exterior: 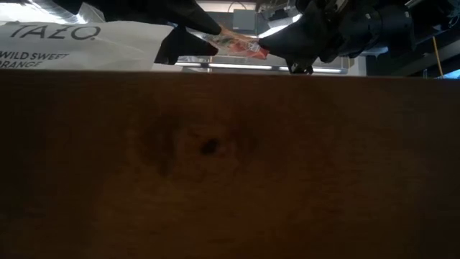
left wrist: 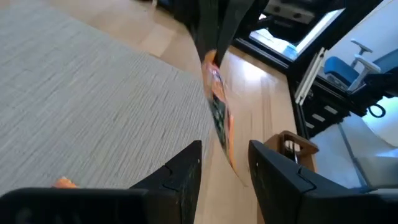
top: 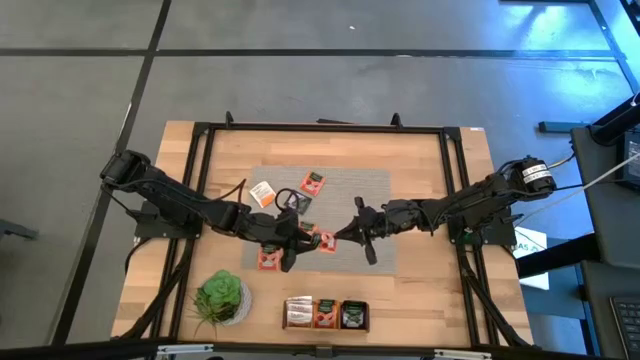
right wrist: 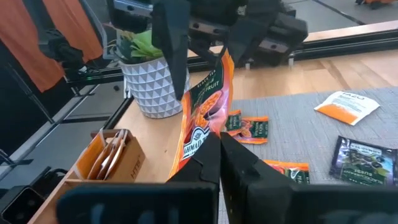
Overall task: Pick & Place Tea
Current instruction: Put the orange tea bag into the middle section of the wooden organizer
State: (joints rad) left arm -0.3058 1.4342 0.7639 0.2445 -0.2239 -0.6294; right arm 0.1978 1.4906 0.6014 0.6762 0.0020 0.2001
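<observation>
My right gripper (right wrist: 217,146) is clamped shut on the lower edge of an orange tea sachet (right wrist: 204,109), holding it upright above the grey mat (top: 375,190) near the table's centre. My left gripper (left wrist: 225,165) faces it with fingers partly open on either side of the same sachet's opposite edge, not clamped on it. Other sachets (right wrist: 247,126) lie flat on the mat. A wooden box (top: 326,313) and a potted plant (top: 221,297) stand at the table's front edge.
</observation>
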